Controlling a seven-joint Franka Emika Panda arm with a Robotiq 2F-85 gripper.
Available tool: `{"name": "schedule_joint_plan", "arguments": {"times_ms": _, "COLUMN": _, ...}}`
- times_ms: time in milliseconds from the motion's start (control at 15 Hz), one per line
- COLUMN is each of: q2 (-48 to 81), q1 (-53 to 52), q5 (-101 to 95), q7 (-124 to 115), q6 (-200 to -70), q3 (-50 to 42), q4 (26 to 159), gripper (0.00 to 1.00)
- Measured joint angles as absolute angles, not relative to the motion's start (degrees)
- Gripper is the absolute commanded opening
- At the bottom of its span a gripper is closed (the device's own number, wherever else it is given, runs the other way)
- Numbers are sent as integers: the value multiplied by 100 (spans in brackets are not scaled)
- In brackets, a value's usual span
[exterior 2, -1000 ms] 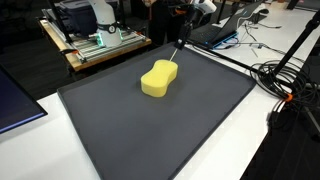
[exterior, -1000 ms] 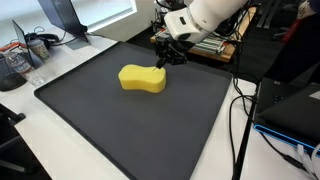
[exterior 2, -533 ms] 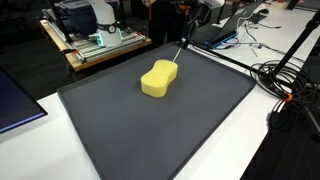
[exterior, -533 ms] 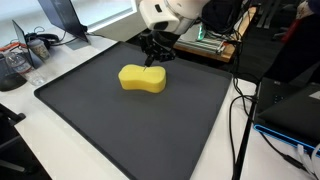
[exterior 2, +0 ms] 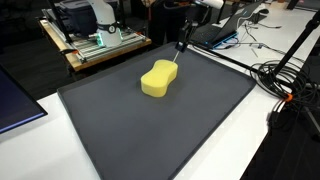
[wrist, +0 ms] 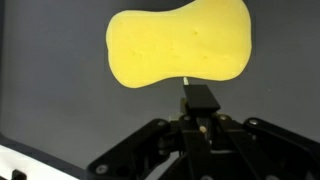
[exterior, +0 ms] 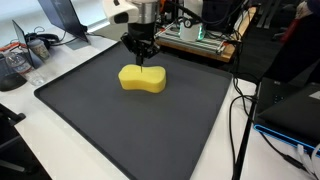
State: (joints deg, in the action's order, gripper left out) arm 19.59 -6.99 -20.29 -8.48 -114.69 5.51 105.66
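A yellow, peanut-shaped sponge (exterior: 142, 78) (exterior 2: 158, 78) lies on the far half of a dark mat (exterior: 130, 135) (exterior 2: 150, 135). My gripper (exterior: 140, 52) (exterior 2: 182, 42) hangs just above the sponge's far edge, jaws shut. A thin pale stick (exterior 2: 176, 55) juts from the shut fingertips down toward the sponge; its tip seems to meet the sponge's edge. In the wrist view the sponge (wrist: 180, 45) fills the top, and the gripper (wrist: 197, 97) sits right below its edge, with a pale sliver of the stick (wrist: 185, 78) showing.
The mat lies on a white table. A glass (exterior: 12, 65) and headphones (exterior: 38, 42) stand beyond its left edge, cables (exterior: 240, 120) and a laptop (exterior: 290, 105) to the right. A wooden cart with equipment (exterior 2: 95, 45) stands behind, and more cables (exterior 2: 285, 85) lie beside the mat.
The arm has swung sideways along the mat's far edge, carrying the shut gripper from beside the sponge's end to above its far edge. The sponge has not moved.
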Motion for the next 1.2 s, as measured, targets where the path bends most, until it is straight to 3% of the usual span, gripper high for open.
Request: {"name": "schedule_joint_plan", "arguments": {"times_ms": 1200, "q2": 2807, "q1": 131, "q5": 11, "q7": 451, "q6": -10289, "q3": 277, "q4": 9245, "gripper": 3}}
